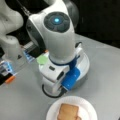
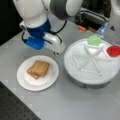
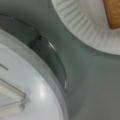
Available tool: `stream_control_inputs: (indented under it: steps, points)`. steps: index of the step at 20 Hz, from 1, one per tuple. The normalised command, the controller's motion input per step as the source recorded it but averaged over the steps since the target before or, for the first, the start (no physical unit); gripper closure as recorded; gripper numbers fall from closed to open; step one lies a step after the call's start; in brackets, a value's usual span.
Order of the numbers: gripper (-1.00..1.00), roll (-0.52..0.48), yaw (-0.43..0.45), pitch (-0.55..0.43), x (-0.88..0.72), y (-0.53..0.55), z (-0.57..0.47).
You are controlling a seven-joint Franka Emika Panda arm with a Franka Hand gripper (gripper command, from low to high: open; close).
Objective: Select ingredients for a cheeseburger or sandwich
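A grey table [image 2: 75,102] carries everything. On it the white robot arm [image 1: 58,35], with a blue part near its wrist, leans down between a round white tray and a paper plate. The tray [image 2: 75,72] is large, with raised ribs that split it into wedge compartments; in a front view it sits at the right, and a green piece [image 2: 94,40] and a red piece [image 2: 113,50] lie in neighbouring compartments on its far side. In the wrist view the tray's rim [image 3: 47,95] fills the lower left.

The white plate [image 2: 27,80] lies just beside the tray, apart from it, and shows in both front views and at the top right of the wrist view. On it rests the sandwich [image 2: 38,68], a small stack of tan-brown bread slices near the plate's middle; what lies between the slices cannot be made out.

The gripper [image 2: 57,52] hangs low over the table between tray and plate. It holds nothing that shows, and whether its fingers are spread or closed cannot be told.
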Motion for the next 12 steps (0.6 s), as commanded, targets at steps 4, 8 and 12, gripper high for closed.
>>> stream_control_inputs:
  steps: [4, 8, 12]
  points:
    - [-1.00, -0.309, -0.122, -0.174, -0.44, 0.24, 0.00]
    - [-1.00, -0.253, -0.090, -0.154, -0.41, 0.26, 0.04]
    - [-1.00, -0.227, -0.057, -0.175, -0.32, 0.23, -0.08]
